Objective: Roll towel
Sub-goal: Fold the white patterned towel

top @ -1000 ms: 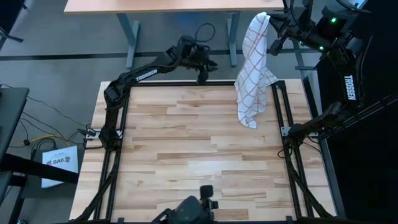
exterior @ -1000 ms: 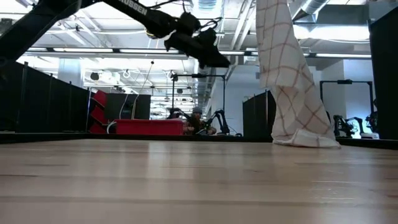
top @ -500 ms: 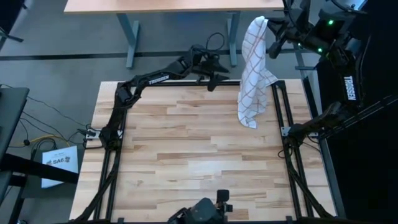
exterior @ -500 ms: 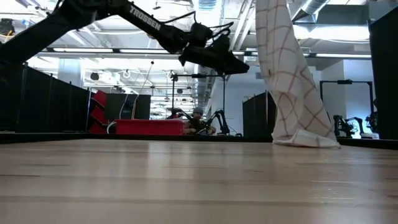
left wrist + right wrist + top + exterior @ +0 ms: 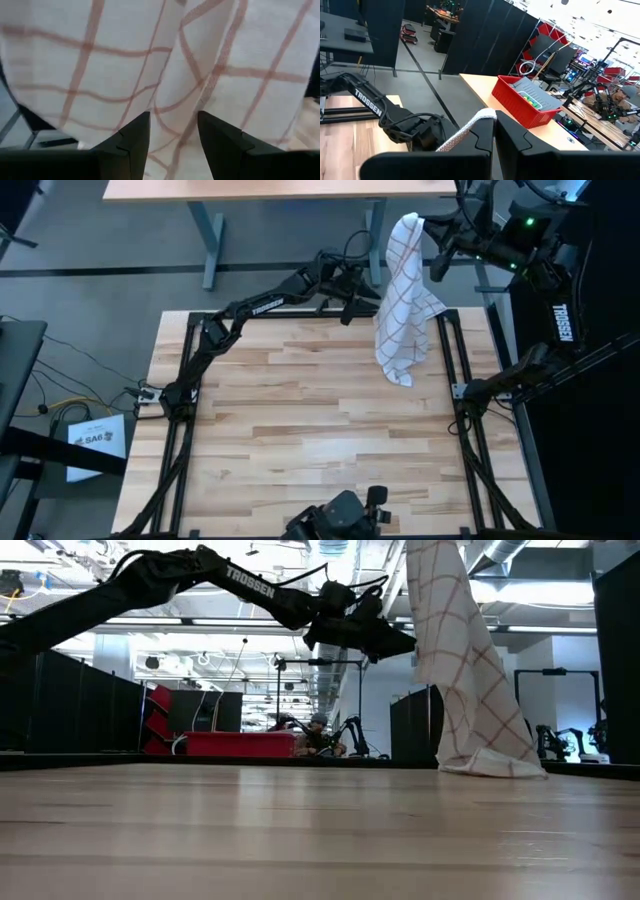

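Not much in the way here: the pale wooden plank surface [image 5: 300, 410] is bare under the arms, with a red plastic bin [image 5: 527, 102] on a desk beyond it. The thin white cloth towel with reddish-brown check lines [image 5: 403, 300] hangs at the far right edge, its top pinched in the clenched right tool [image 5: 430, 227] and its bottom bunched on the wood. The left tool [image 5: 172, 135] sits right at the cloth with fingers apart, gripping nothing (the towel fills its camera, and folds hide the corners).

Bright overhead light, blurred wrist close-up
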You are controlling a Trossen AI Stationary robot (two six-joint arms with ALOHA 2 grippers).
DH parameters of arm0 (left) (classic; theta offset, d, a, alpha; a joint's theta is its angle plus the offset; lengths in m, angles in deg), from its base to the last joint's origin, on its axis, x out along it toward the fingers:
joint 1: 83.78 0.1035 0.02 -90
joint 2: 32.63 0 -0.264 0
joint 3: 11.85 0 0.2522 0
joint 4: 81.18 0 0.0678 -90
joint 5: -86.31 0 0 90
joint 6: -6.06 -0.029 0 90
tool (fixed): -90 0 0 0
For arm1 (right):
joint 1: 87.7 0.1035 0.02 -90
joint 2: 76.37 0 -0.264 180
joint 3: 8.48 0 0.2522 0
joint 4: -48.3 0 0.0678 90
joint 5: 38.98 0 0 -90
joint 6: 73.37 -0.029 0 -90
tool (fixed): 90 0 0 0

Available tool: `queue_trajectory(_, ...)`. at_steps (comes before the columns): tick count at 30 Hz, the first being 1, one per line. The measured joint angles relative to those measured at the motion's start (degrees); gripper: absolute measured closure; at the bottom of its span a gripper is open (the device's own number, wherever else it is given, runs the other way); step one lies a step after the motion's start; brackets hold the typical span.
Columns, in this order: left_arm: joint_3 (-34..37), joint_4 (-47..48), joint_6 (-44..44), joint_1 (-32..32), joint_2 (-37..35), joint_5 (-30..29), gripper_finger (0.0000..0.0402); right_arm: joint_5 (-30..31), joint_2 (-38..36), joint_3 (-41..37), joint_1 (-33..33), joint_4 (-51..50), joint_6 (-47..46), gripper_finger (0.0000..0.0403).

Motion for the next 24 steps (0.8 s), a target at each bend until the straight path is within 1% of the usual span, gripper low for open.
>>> queue_trajectory(3,-0.1,0.8,-0.8,-0.2,0.0,1.5,0.0251,0.0,0.0,0.0,0.0,0.1,-0.3,0.0403)
queue_trajectory(7,-0.1,2.3,0.2,-0.2,0.0,7.3,0.0251,0.0,0.0,0.0,0.0,0.3,-0.4,0.0403)
queue_trajectory(9,-0.1,3.4,-0.3,-0.3,0.0,8.4,0.0251,0.0,0.0,0.0,0.0,0.4,-0.4,0.0403)
queue_trajectory(21,-0.1,4.2,-1.5,-2.4,0.0,8.1,0.0252,0.0,0.0,0.0,0.0,0.5,-0.4,0.0403)
queue_trajectory(23,-0.1,4.3,-1.5,-2.6,0.0,7.9,0.0259,0.0,0.0,0.0,0.0,0.5,-0.4,0.0403)
queue_trajectory(24,-0.1,4.4,-1.4,-2.6,0.0,7.8,0.0269,0.0,0.0,0.0,0.0,0.6,-0.4,0.0403)
